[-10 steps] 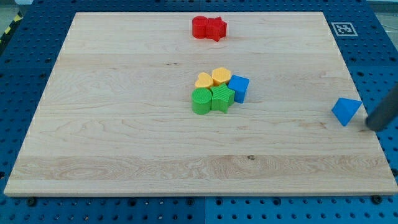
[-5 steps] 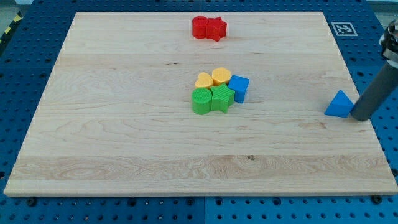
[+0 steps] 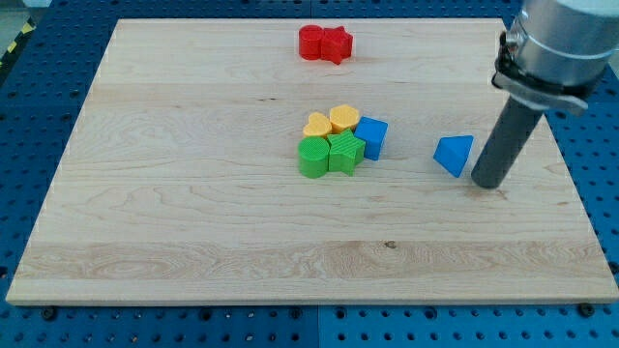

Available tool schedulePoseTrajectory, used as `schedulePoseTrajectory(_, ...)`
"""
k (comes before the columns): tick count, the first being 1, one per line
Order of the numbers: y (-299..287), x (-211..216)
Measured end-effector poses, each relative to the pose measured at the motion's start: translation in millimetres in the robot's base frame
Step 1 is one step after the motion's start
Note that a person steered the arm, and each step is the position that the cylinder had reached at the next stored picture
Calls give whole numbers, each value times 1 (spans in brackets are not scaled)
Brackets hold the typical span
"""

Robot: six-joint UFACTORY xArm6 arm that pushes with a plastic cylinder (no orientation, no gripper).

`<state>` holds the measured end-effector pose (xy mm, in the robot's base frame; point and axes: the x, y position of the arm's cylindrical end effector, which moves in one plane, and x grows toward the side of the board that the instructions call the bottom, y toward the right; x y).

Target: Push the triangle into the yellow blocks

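**Triangle partway to the yellows, blue cube in the lane**

No claw on this rig, so no opening to report. My tip just right of the blue triangle, which sits on the surface well right of the yellow blocks. Blue cube directly between. Likely trouble: triangle striking the cube, shoving the cluster, or spinning off an off-centre tip.

My tip low at the view's right, rod nearly upright above.
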<state>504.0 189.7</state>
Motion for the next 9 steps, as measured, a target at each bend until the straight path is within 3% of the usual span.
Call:
schedulePoseTrajectory(1, -7, -8)
schedulePoseTrajectory(3, -31, -78)
schedulePoseTrajectory(6, -85, -137)
schedulePoseTrajectory(7, -95, -145)
schedulePoseTrajectory(9, -38, -118)
